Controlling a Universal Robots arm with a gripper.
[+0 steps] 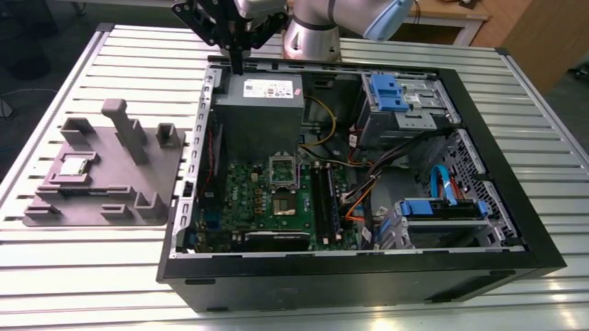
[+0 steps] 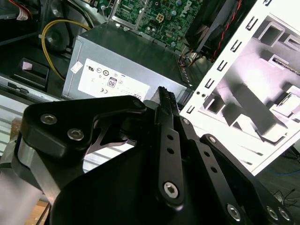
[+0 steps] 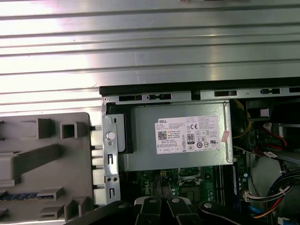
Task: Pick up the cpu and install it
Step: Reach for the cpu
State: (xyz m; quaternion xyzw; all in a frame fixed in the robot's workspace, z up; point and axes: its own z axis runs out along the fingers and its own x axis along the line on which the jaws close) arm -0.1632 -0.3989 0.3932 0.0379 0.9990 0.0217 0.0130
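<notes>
In the exterior view, the gripper (image 1: 237,67) hangs over the back edge of the open computer case (image 1: 368,276), just above the grey power box (image 1: 258,103). Its two fingers are pressed together into one thin black stick, and they hold nothing. The cpu (image 1: 74,167) lies flat on the grey plate (image 1: 101,207). The plate sits on the table (image 1: 92,276) at the exterior view's left, beside the case. The cpu is well apart from the gripper. Inside the case is a green board (image 1: 239,200) with a square socket (image 1: 283,201) in its middle.

In the second wrist view, the black fingers (image 2: 164,108) are closed tight with nothing between them. Their tips point at the power box (image 2: 122,61) with its white sticker. The grey plate (image 2: 272,108) lies past the case wall.

In the first wrist view, the power box (image 3: 183,136) sits in the corner of the case. The grey plate (image 3: 47,159) is just beside the case, on the table (image 3: 140,47).
</notes>
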